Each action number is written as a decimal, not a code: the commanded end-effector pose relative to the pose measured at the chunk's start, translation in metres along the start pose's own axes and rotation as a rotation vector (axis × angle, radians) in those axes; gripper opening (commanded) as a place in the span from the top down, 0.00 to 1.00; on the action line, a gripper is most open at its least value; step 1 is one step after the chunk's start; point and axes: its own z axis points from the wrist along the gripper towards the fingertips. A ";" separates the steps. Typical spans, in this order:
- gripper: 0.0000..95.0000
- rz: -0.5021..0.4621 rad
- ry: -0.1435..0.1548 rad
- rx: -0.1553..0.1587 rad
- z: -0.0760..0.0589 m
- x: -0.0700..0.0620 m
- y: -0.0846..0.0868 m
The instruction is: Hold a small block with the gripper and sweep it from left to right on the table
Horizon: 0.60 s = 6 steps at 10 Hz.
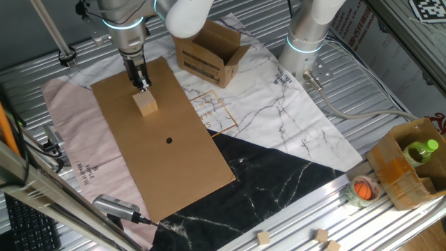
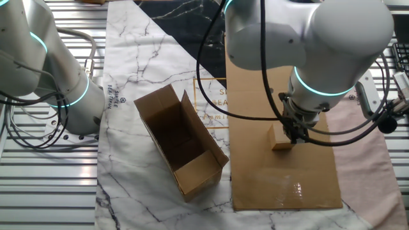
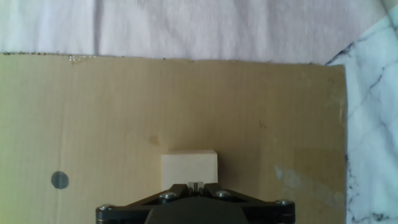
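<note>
The small block (image 1: 146,104) is a light tan wooden cube with plain, smooth faces and crisp edges; it rests on a flat brown cardboard sheet (image 1: 174,160) toward that sheet's far left portion in one fixed view. The gripper (image 1: 143,85) is slim and black, mounted below a silver-white arm segment carrying a glowing teal ring, and stands just above and behind the block (contact cannot be confirmed from either fixed camera). In the hand view the block (image 3: 189,167) sits directly ahead of the black gripper body (image 3: 196,208); the jaws appear drawn narrow, close together, and they do not straddle the cube. The cardboard sheet shows fine corrugation lines and one dark round spot (image 1: 169,140). Beneath it the counter (image 1: 390,90) is silver ribbed metal, overlaid with a marble-print cloth (image 1: 279,118), a pink cloth (image 1: 73,139) at the left and a black veined cloth (image 1: 272,181) at the near side. An open brown cardboard box (image 1: 209,52) with raised flaps stands on the marble-print cloth, at the far side. Small pale wooden cubes (image 1: 263,238) lie on the near edge of the counter.
</note>
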 end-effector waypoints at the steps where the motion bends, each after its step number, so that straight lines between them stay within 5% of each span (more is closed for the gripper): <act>1: 1.00 0.005 0.004 -0.001 0.000 0.000 0.000; 3: 1.00 0.008 0.005 -0.005 0.000 0.000 0.000; 4: 0.80 0.006 0.004 -0.009 0.000 0.000 0.000; 6: 0.80 0.005 0.005 -0.009 0.000 0.000 0.000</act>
